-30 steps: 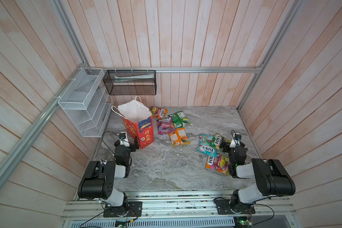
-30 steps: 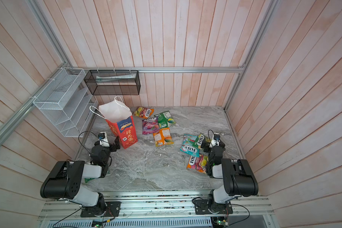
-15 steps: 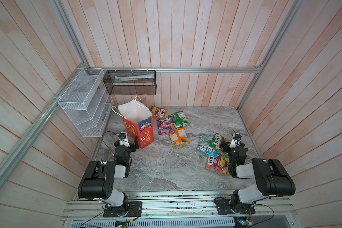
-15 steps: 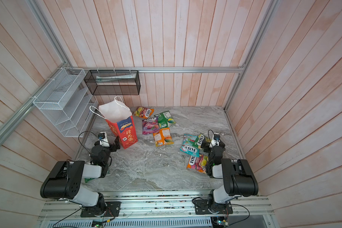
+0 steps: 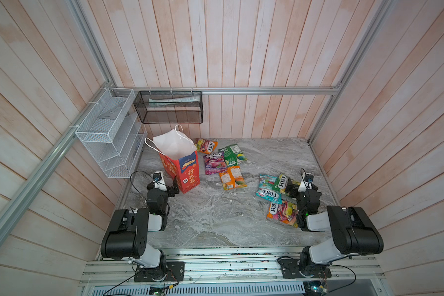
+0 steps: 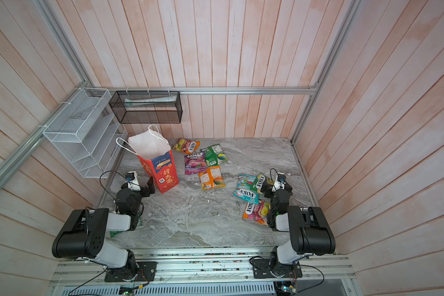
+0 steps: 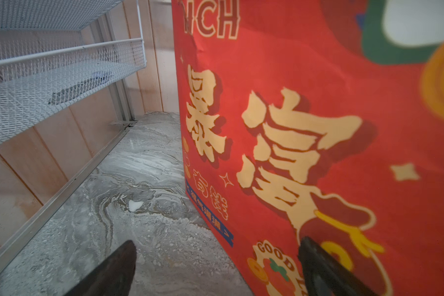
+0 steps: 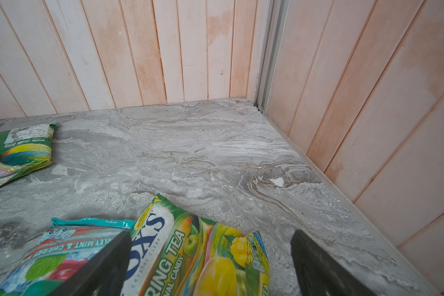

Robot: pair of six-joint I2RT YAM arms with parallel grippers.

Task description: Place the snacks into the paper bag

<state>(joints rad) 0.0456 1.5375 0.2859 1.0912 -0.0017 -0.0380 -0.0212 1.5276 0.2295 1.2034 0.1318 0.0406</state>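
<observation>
The red paper bag [image 5: 182, 171] [image 6: 162, 170] stands upright and open at the left rear, white inside. Several snacks lie flat on the marble. To the bag's right are an orange packet [image 5: 206, 145], a purple one [image 5: 214, 163], a green one [image 5: 233, 155] and another orange one [image 5: 232, 177]. At the right lie a teal packet [image 5: 268, 188], a green FOX'S packet [image 8: 190, 251] and an orange-pink one [image 5: 281, 211]. My left gripper [image 5: 173, 187] [image 7: 217, 244] is open and low beside the bag's side [image 7: 318, 128]. My right gripper [image 5: 296, 189] [image 8: 210, 235] is open above the green FOX'S packet.
A white wire rack [image 5: 108, 138] hangs on the left wall and a black mesh basket [image 5: 168, 107] on the back wall, both close to the bag. Wooden walls close in three sides. A green packet [image 6: 116, 232] lies by the left arm.
</observation>
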